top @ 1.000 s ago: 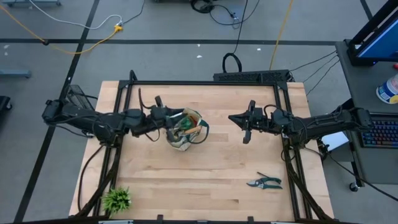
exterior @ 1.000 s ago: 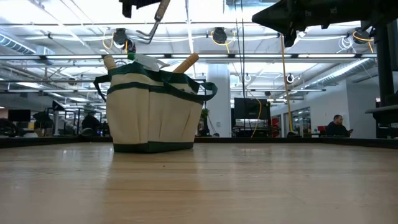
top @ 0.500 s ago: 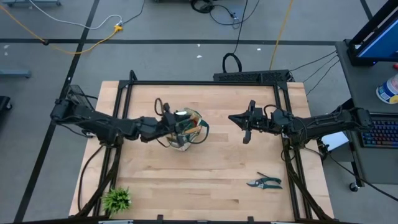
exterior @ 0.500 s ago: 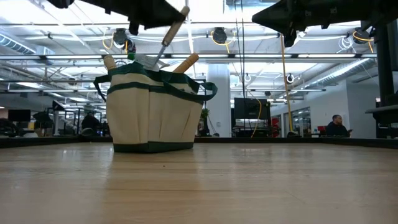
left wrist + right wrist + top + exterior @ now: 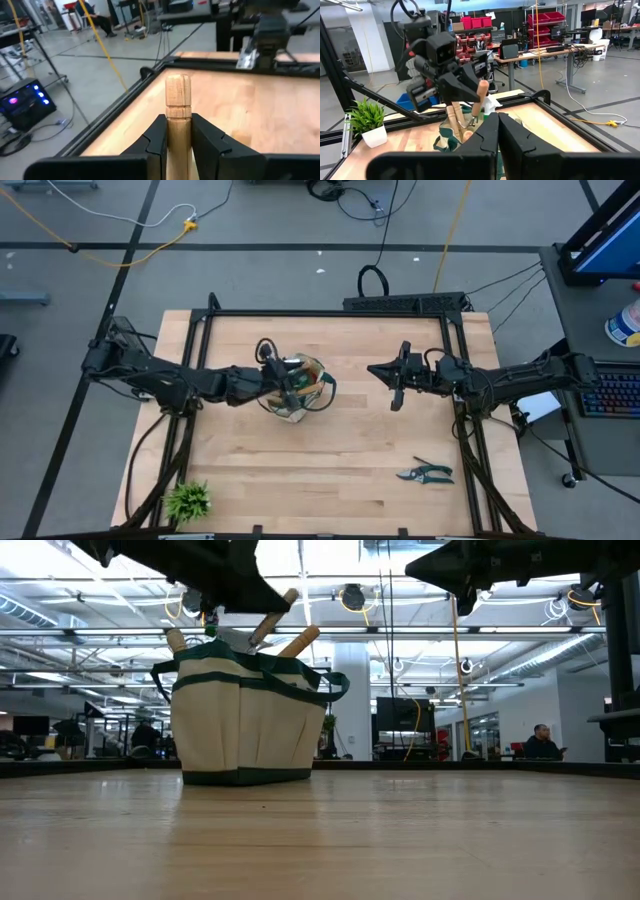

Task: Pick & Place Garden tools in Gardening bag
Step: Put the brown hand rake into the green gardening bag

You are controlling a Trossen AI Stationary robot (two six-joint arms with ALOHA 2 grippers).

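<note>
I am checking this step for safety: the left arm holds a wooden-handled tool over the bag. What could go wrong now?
1. The gardening bag already holds other handles, so the wooden-handled tool may catch on them and stay propped up.
2. The left gripper could push the light bag's rim and tip it.
3. The pruning shears still lie far away.

The gardening bag (image 5: 296, 390) stands on the table (image 5: 330, 470), left of centre, with tool handles (image 5: 298, 641) sticking up from its mouth. The left gripper (image 5: 277, 374) is over the bag. The right gripper (image 5: 396, 388) is above the table's right half. Pruning shears (image 5: 426, 473) lie near the front right; a small plant (image 5: 188, 501) stands at the front left corner.
</note>
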